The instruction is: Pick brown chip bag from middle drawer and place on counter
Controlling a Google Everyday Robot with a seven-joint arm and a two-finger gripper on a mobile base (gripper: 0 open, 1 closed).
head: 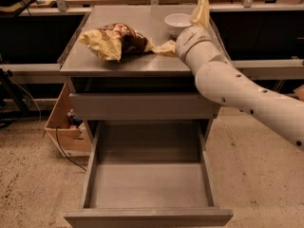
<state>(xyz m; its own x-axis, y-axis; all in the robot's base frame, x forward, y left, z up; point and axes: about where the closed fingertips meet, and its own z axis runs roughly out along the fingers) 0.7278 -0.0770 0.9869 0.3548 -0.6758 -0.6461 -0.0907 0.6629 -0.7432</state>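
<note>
brown chip bag (pixel 116 41): on counter (pixel 142 65), long axis left-right | gripper (pixel 202 11): beside bowl (pixel 176 23)

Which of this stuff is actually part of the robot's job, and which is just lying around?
Job: brown chip bag, lying on the counter; open middle drawer; gripper, over the counter's right side beside the white bowl.
Lying about: white bowl; cardboard box on the floor, left.
</note>
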